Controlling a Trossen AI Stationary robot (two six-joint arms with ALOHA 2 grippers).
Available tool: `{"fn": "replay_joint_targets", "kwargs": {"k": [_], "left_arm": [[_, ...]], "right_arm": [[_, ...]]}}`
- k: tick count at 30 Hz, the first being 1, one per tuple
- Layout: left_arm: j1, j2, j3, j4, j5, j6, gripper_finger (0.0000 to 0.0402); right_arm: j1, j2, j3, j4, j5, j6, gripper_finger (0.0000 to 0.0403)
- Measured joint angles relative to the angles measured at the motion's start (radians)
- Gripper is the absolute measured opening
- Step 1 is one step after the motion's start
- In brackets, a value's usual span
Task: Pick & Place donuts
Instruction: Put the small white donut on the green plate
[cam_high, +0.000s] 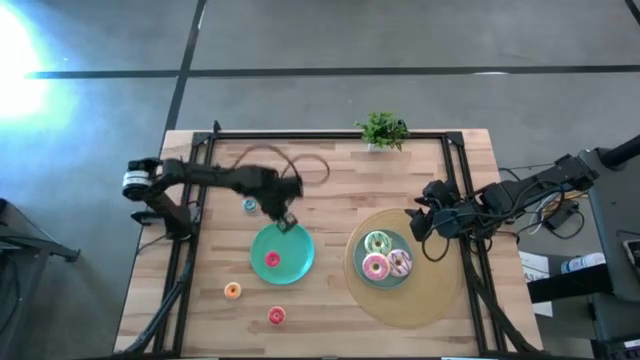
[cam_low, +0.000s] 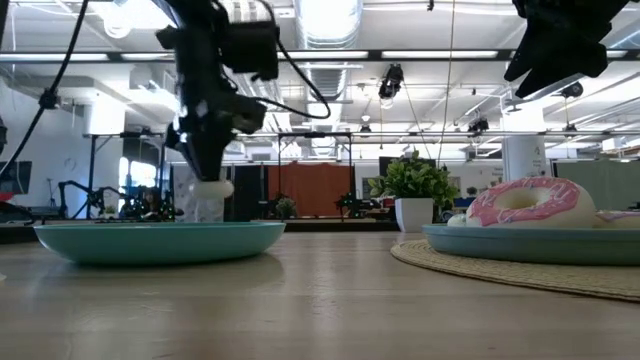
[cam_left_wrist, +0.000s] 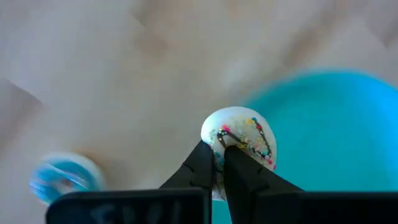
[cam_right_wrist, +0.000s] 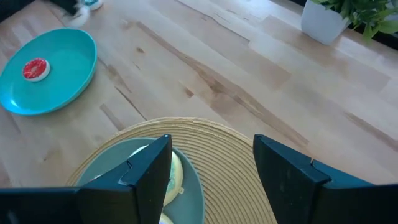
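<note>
While an orange ring (cam_high: 232, 291) and a red ring (cam_high: 276, 316) lie on bare wood, a sprinkled white donut (cam_left_wrist: 239, 138) is pinched by the left gripper (cam_high: 285, 221) over the smooth teal plate (cam_high: 296, 262). Three iced donuts (cam_high: 385, 255) are seen on the woven mat's plate below the spread right gripper (cam_high: 420, 222).

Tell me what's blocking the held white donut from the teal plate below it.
Nothing visible. The left claw holds the white sprinkled donut at the teal plate's rim; the red donut sits mid-plate, leaving bare room.
</note>
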Motion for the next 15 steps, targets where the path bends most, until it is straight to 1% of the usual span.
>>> {"fn": "replay_joint_targets", "kwargs": {"k": [4, 7, 12, 15], "left_arm": [[-0.15, 0.001, -0.02, 0.004, -0.009, -0.138, 0.0001], [-0.216, 0.001, -0.032, 0.004, -0.046, -0.211, 0.0001], [-0.227, 0.001, -0.068, 0.017, -0.049, -0.28, 0.0004], [-0.227, 0.001, -0.092, 0.015, -0.045, -0.325, 0.0029]], "right_arm": [[0.0, 0.0, 0.0, 0.0, -0.001, -0.03, 0.0219], [0.0, 0.0, 0.0, 0.001, -0.001, -0.054, 0.0219], [0.0, 0.0, 0.0, 0.001, -0.001, -0.076, 0.0219], [0.0, 0.0, 0.0, 0.001, -0.001, -0.078, 0.0219]]}}
